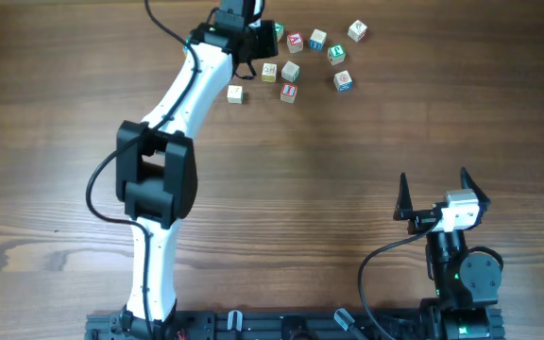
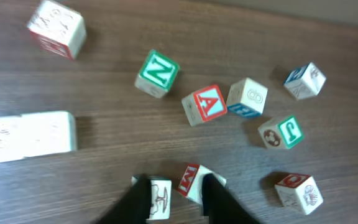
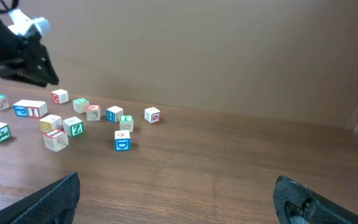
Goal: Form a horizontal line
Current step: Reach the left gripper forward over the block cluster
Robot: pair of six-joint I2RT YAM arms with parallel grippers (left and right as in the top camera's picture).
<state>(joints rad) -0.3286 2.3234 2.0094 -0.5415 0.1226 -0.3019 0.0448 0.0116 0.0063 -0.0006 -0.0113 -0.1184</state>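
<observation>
The left gripper [image 2: 176,182] is above the cubes, just below the red A cube [image 2: 205,104] in its wrist view. Its fingers are partly apart with nothing between them. The horizontal line [image 2: 27,134] – two cubes touching so far – lies well left of the A. The right gripper [image 1: 434,181] sits far from the A, fingers spread wide.

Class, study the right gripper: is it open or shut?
Open. The right gripper has its fingers spread wide apart, one at each lower corner of the right wrist view, with nothing held between them.
</observation>
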